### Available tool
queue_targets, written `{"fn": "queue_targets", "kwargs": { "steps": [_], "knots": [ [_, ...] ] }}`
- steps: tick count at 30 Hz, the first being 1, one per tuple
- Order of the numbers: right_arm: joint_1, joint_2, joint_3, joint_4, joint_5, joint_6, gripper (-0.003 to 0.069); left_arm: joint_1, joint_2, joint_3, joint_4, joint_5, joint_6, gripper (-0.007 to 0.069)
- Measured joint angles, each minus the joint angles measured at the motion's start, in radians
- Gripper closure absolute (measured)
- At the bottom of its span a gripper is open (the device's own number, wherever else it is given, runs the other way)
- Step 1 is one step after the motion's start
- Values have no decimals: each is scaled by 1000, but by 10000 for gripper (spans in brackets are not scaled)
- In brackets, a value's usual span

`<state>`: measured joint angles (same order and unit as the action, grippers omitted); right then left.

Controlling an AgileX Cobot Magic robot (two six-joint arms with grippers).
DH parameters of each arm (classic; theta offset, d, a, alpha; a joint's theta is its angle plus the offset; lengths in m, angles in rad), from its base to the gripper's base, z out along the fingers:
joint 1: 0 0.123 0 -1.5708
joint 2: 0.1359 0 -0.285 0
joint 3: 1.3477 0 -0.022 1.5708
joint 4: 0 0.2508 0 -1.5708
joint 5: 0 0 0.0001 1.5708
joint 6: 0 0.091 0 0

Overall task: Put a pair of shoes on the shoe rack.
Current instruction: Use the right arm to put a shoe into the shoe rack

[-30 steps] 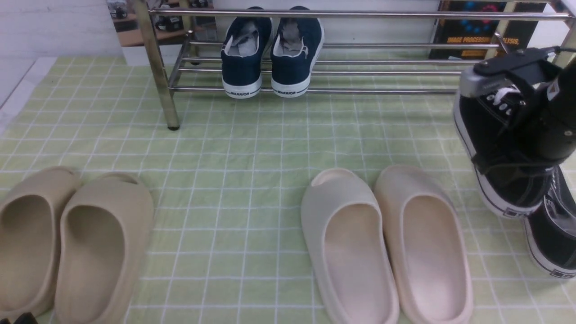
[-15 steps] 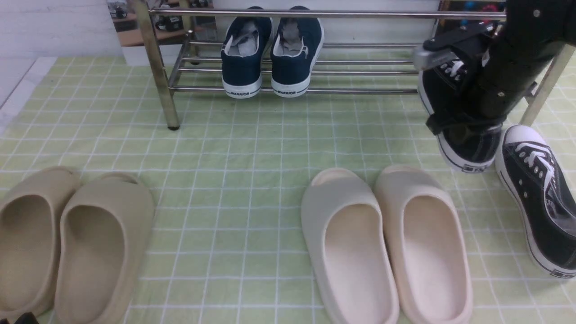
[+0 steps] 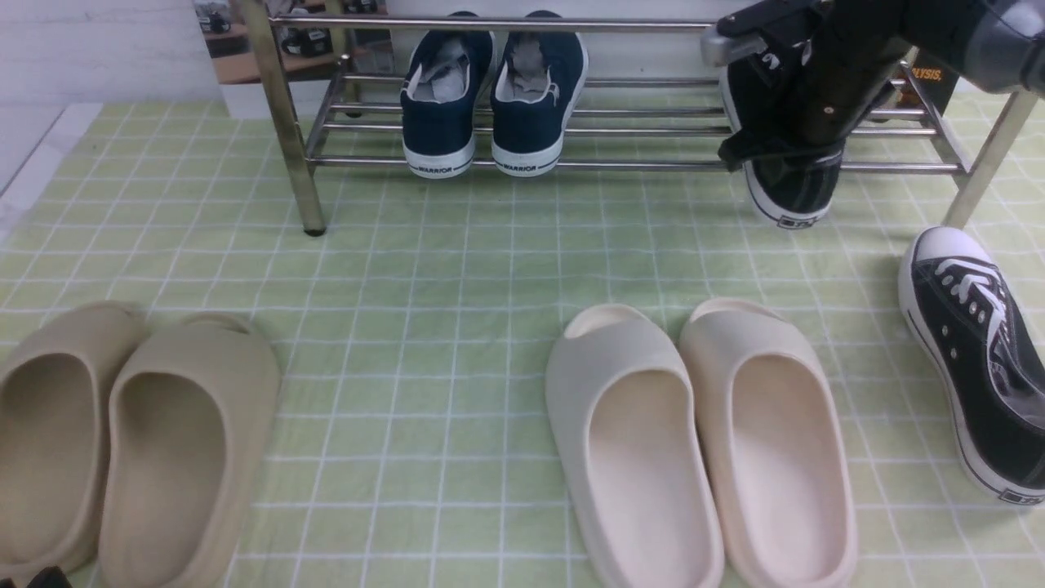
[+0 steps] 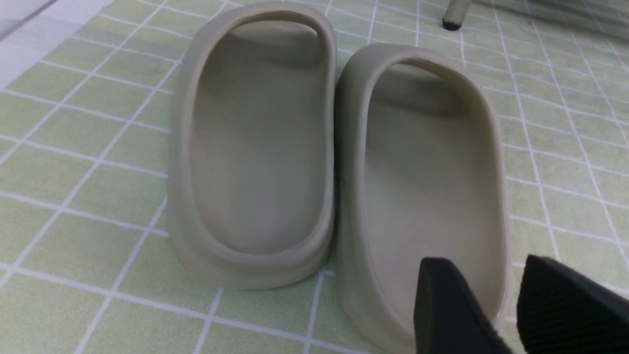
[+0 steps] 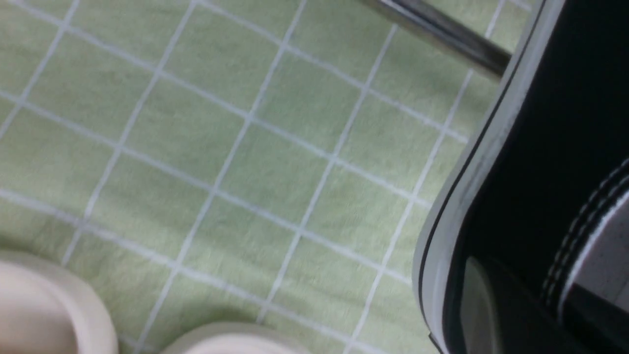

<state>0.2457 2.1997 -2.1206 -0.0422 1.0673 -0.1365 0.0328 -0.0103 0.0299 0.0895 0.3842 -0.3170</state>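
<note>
My right gripper (image 3: 780, 98) is shut on one black canvas sneaker (image 3: 792, 192) and holds it in the air, heel towards me. The sneaker hangs at the right end of the chrome shoe rack (image 3: 620, 165), its heel just in front of the front rod. In the right wrist view the held sneaker (image 5: 535, 162) fills the side, with a rack rod (image 5: 442, 34) behind it. The second black sneaker (image 3: 971, 367) lies on the mat at the far right. My left gripper (image 4: 484, 282) is open and empty above the heel of a beige slipper (image 4: 427, 187).
Two navy "WARRIOR" sneakers (image 3: 490, 98) stand on the rack's left part. A beige slipper pair (image 3: 122, 441) lies front left and a cream slipper pair (image 3: 702, 441) front centre on the green checked mat (image 3: 457, 269). The rack's left leg (image 3: 286, 131) stands on the mat.
My right gripper has carried the black sneaker to the left and away from me, to the rack's right end. The second black sneaker on the mat is now uncovered.
</note>
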Motion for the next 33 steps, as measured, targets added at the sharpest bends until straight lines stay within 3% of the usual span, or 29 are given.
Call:
{"fn": "queue_targets", "kwargs": {
  "steps": [13, 33],
  "knots": [
    [-14, 52, -59, 37, 28, -136, 639, 0, 0, 0, 0, 0, 0, 387],
    [-14, 56, -120, 103, 8, -183, 639, 0, 0, 0, 0, 0, 0, 387]
  ]
}}
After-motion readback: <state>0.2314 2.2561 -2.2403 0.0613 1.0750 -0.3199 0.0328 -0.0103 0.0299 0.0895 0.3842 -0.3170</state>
